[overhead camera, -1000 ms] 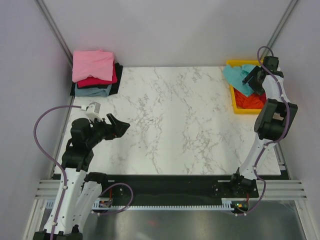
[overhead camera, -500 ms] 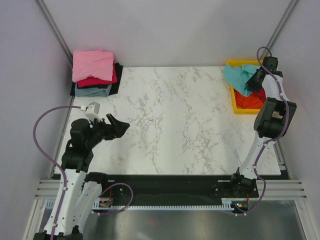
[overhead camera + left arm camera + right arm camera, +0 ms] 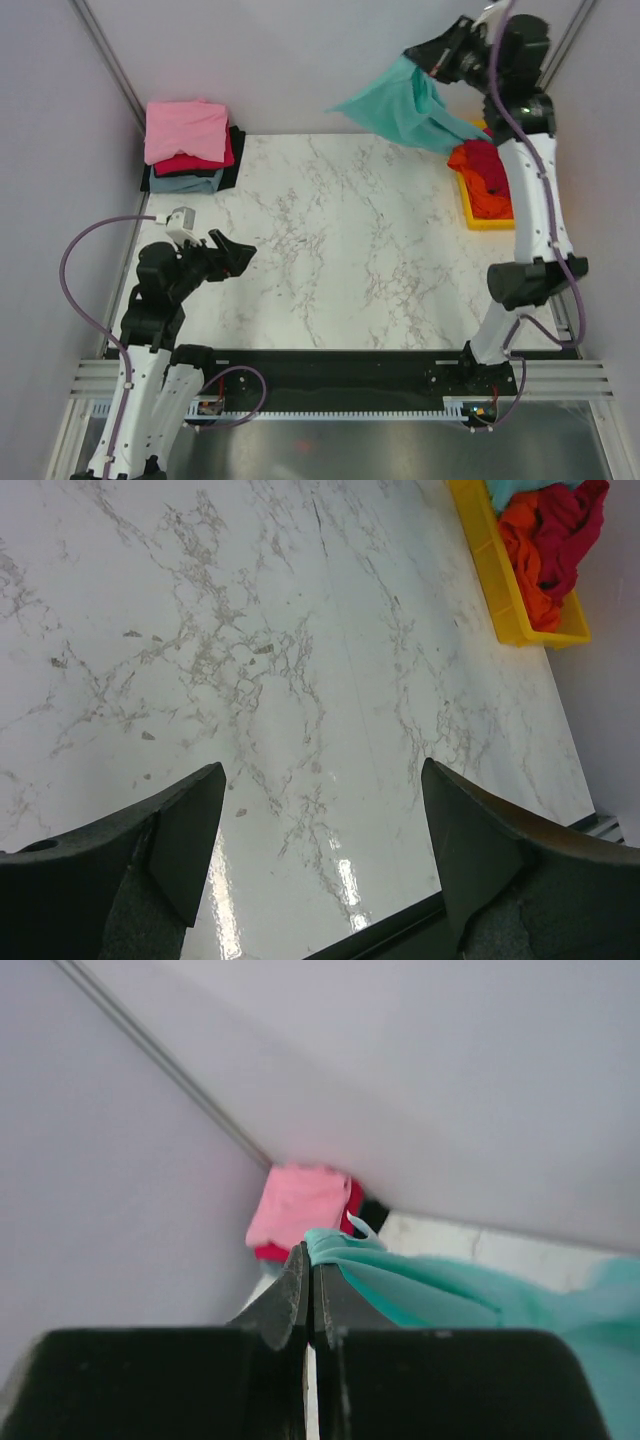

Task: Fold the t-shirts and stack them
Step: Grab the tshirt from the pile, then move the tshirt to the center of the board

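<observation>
A teal-green t-shirt (image 3: 405, 108) hangs in the air above the table's far right, pinched at one edge by my right gripper (image 3: 418, 55), which is shut on it. The right wrist view shows the teal-green t-shirt (image 3: 420, 1285) trailing from the closed fingertips. Orange and crimson t-shirts (image 3: 483, 175) lie crumpled in the yellow tray (image 3: 490, 221). At the far left corner sits a folded stack of t-shirts (image 3: 188, 145), pink on top. My left gripper (image 3: 238, 252) hovers open over the near left of the table, nothing between its fingers (image 3: 185, 830).
The marble table (image 3: 350, 240) is boxed in by grey walls with metal posts at the back corners. The yellow tray (image 3: 500, 570) stands at the right edge. A black rail runs along the near edge.
My right gripper shut on the teal-green t-shirt in the tray and lifted it high up and to the left. The left arm barely moved.
</observation>
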`<state>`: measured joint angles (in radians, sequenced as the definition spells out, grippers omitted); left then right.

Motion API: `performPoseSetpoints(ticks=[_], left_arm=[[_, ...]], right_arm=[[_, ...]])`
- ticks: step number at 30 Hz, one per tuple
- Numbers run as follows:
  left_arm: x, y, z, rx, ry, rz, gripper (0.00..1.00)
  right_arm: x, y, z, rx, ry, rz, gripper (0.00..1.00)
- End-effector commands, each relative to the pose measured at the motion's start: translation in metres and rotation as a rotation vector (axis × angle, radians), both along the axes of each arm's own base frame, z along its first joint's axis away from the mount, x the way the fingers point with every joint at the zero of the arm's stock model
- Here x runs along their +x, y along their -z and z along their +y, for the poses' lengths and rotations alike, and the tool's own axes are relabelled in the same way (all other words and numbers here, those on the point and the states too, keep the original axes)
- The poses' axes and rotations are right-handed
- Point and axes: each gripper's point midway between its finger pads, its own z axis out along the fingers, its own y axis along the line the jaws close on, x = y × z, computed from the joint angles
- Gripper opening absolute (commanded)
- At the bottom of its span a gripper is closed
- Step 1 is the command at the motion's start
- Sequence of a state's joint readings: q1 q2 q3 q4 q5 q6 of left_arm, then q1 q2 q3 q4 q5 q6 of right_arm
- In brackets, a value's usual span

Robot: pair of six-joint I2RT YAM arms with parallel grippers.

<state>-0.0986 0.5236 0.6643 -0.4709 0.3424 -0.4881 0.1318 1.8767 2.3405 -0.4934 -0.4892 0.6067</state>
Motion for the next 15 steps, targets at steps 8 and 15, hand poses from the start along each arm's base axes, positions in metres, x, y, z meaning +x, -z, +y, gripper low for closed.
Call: performPoseSetpoints(ticks=[8,15], left_arm=[[0.003,-0.005,0.010,0.049,-0.045,-0.046,0.87],[0.003,-0.001,0.010,0.053,-0.041,-0.021,0.87]], right_arm=[[0.011,0.142,-0.129,-0.061,0.310,0.286,0.07],[-0.077,0.317,-0.200,-0.262,0.698,0.718,0.98]])
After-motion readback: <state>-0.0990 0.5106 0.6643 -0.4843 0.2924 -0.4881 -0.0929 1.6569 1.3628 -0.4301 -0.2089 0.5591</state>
